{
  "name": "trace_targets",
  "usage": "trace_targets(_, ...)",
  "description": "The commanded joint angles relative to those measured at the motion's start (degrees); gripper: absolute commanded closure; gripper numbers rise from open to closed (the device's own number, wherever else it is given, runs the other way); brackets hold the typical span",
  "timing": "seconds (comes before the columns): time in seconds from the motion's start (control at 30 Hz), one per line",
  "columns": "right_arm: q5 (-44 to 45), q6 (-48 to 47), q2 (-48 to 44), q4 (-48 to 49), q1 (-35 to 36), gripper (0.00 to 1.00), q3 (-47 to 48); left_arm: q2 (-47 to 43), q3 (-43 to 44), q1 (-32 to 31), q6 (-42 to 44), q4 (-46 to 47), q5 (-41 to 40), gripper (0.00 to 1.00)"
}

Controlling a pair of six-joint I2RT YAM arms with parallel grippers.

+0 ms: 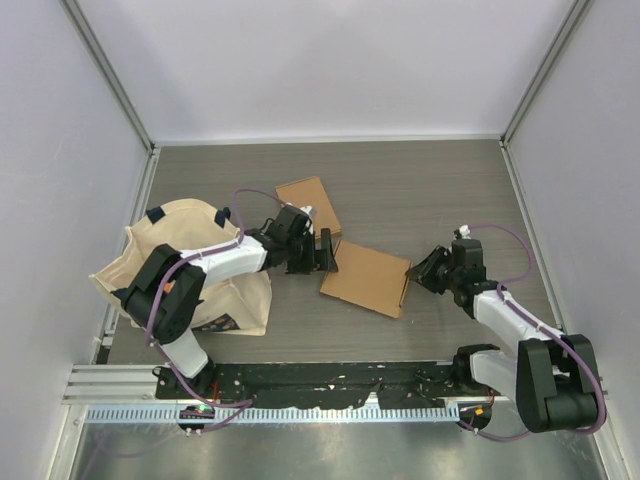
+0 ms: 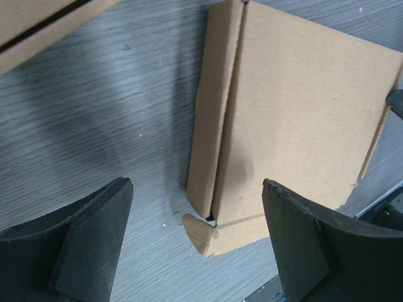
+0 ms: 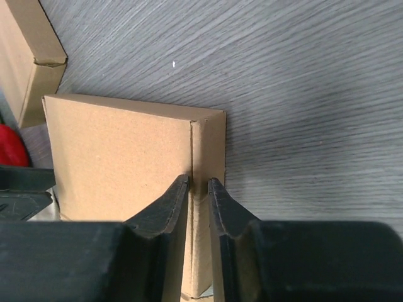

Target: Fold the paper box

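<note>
Right gripper [image 3: 198, 184] narrow on paper box [image 3: 119, 145] edge, left gripper [image 2: 196, 189] wide, bag [image 1: 160, 240] seen only overhead

a robotics lab cell: white panels [image 1: 330, 60] in aluminium framing [image 1: 110, 75] wall off a grey counter [image 1: 420, 185], with robot arms [image 1: 215, 258] bolted to a metal rail [image 1: 110, 382].

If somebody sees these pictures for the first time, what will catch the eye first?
The flat cardboard box in the middle of the table draws the eye first. The right end effector pinches the narrow flap on its right edge, while the left end effector stands wide open at the opposite edge. A beige cloth bag lies at the left, and a second cardboard piece farther back.
</note>
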Motion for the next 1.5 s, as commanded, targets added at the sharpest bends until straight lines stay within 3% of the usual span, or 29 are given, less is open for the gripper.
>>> trace_targets(0.0,-0.5,-1.0,4.0,-3.4,-2.1,0.81,-1.8,0.9,0.6,0.5,-1.7,6.1,4.7,0.13)
trace_targets(0.17,-5.6,-0.6,6.2,-1.9,-6.9,0.91,-3.1,2.5,-0.6,0.5,-4.4,10.1,6.4,0.18)
trace_targets(0.37,-4.5,-0.3,7.7,-3.0,-8.3,0.98,-3.0,1.4,-1.7,0.5,-4.6,9.4,4.3,0.22)
trace_targets(0.5,-3.6,-0.5,7.0,-2.6,-8.4,0.99,-3.3,2.2,-1.7,0.5,-4.2,9.2,4.9,0.24)
trace_targets(0.67,-4.2,-0.3,6.8,-2.2,-10.4,0.99,-3.9,5.3,-1.4,0.5,-5.1,13.0,10.0,0.18)
trace_targets(0.97,-6.7,-0.3,8.3,-0.2,-12.2,0.99,-4.8,7.6,-1.4,0.5,-9.2,19.8,14.5,0.21)
trace_targets(1.17,-7.0,-1.1,6.4,-0.7,-12.2,0.99,-4.3,7.1,-2.8,0.5,-14.7,26.7,16.2,0.43)
trace_targets(1.3,-5.3,-1.2,-1.2,-5.3,-10.6,0.87,-1.9,3.9,-4.4,0.7,-17.5,24.7,14.1,0.61)
trace_targets(1.33,-4.7,-1.6,-5.1,-8.7,-10.1,0.79,0.5,4.1,-4.3,0.8,-19.1,24.2,14.4,0.63)
trace_targets(1.4,-2.9,-2.9,-8.7,-13.3,-10.0,0.74,3.7,4.2,-4.0,0.9,-20.6,22.9,16.5,0.65)
trace_targets(1.47,-1.2,-7.0,-13.4,-20.6,-9.1,0.58,9.9,3.1,-4.3,0.9,-21.8,20.5,16.9,0.62)
